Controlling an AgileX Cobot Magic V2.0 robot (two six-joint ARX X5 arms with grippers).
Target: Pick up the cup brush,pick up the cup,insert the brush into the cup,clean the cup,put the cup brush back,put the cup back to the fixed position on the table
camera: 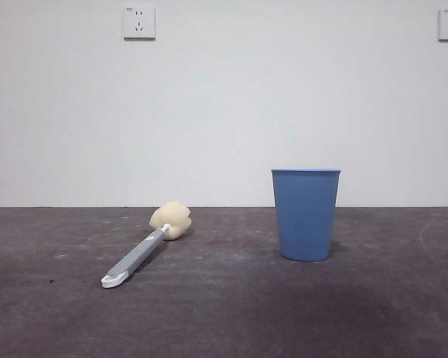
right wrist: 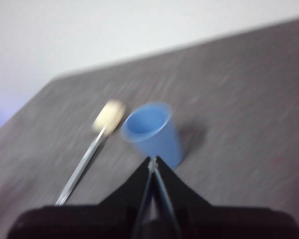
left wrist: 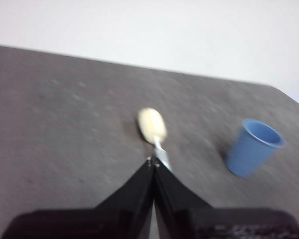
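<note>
Here, cup brush [camera: 143, 252] flat on table [camera: 224, 313], cup [camera: 305, 215] upright nearby, left claw [left wrist: 153, 163] clenched, right claw [right wrist: 153, 163] clenched

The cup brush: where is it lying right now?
In the front view the cup brush lies flat on the table, left of the upright cup and apart from it, sponge head toward the wall.

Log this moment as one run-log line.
stage: before pickup | cup brush: lying on table | cup: upright | left gripper: shut, empty | right gripper: shut, empty
</note>
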